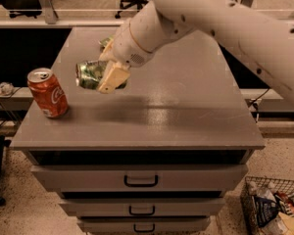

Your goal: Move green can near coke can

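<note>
Above tabletop, gripper around crushed green can

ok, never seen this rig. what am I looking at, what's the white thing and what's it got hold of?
The white tube coming in from the upper right is a robot arm. There is one camera, looking down from the front onto a grey drawer cabinet. Where the camera is mounted isn't known. At the arm's tip is the gripper, over the left half of the top. Its jaws are shut on a crushed green can, which lies sideways and seems clear of the surface, judging by the shadow below. A red coke can stands upright near the left edge, apart from the green can. A green bag peeks out behind the arm. A wire basket of packets sits on the floor, lower right.
</note>
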